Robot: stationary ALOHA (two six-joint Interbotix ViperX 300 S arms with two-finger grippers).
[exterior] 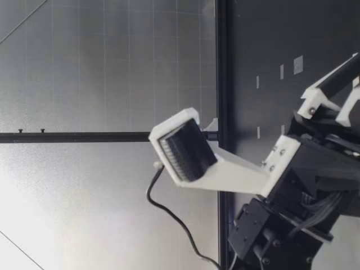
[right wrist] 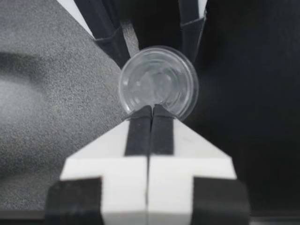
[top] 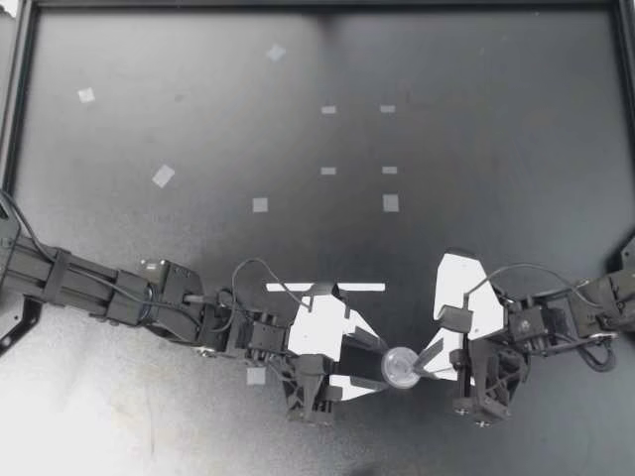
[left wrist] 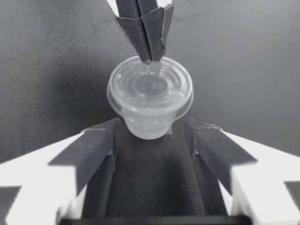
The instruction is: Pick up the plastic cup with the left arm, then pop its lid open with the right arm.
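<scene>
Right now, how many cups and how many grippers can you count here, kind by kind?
Clear lidded cup: 1
Grippers: 2, the left gripper and the right gripper
Total: 3

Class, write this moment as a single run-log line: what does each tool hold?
left tool: open near cup | right tool: shut empty at lid edge | table: tape squares
</scene>
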